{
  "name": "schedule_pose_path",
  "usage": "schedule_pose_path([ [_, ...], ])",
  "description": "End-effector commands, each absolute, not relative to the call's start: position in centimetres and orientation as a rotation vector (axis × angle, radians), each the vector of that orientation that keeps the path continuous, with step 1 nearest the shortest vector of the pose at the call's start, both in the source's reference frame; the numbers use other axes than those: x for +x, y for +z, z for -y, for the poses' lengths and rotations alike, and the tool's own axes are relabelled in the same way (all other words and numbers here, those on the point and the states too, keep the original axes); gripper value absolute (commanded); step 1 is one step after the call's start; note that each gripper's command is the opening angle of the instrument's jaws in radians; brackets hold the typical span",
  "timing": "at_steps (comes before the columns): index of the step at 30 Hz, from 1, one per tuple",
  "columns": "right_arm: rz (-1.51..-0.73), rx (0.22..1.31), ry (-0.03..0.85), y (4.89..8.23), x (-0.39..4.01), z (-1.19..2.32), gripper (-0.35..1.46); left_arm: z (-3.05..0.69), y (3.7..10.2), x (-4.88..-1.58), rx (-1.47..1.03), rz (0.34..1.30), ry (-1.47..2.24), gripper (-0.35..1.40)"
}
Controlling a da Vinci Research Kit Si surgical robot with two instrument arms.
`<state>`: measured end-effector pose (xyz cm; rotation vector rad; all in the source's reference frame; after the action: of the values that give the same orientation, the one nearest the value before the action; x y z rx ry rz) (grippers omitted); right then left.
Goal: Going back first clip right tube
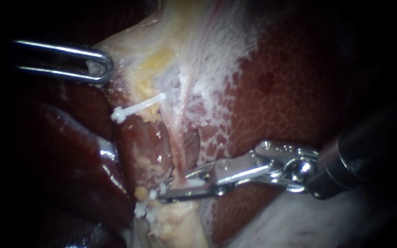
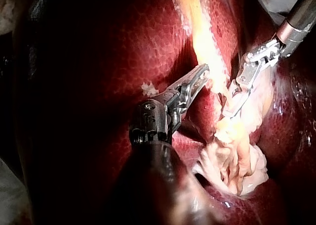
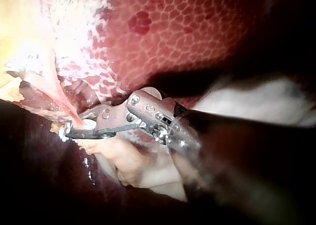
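Right instrument [image 1: 174, 187]: jaws slightly apart, straddling the low end of the right tube [image 1: 175, 138], with a white clip [image 1: 195, 182] between them.
Your move: I'd back straight out along the shaft so you don't drag the tube.
Left instrument [image 1: 98, 69]: clamped on pale tissue [image 1: 129, 55].
Watch out: upper clip [image 1: 136, 108] is close by, and the liver [image 1: 290, 92] is right beside your shaft.

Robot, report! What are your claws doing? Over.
Left instrument shut on pale tissue. Right instrument open, white clip between, on tube. Way back looks clear.
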<state>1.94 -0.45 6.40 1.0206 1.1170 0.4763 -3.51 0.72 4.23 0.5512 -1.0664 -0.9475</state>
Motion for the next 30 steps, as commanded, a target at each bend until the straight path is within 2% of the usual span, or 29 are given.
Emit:
schedule_pose_path([
  [1,-1.117,1.021,0.476,6.4,1.94,0.45,-0.03,-0.71,4.23,-3.51,0.551,1.066,-0.948,-0.35],
  [2,-1.117,1.02,0.476,6.4,1.95,0.45,0.11,-0.71,4.23,-3.51,0.551,1.066,-0.948,-0.35],
  [6,-1.156,0.953,0.39,6.4,2.0,0.44,0.38,-0.71,4.24,-3.51,0.55,1.066,-0.947,-0.35],
  [9,-1.183,0.904,0.327,6.41,2.04,0.44,0.46,-0.71,4.24,-3.51,0.55,1.066,-0.948,-0.35],
  [17,-1.233,0.8,0.196,6.42,2.08,0.44,0.53,-0.7,4.23,-3.51,0.55,1.066,-0.948,-0.35],
  [30,-1.258,0.741,0.123,6.46,2.08,0.41,0.59,-0.7,4.23,-3.51,0.55,1.066,-0.948,-0.35],
])
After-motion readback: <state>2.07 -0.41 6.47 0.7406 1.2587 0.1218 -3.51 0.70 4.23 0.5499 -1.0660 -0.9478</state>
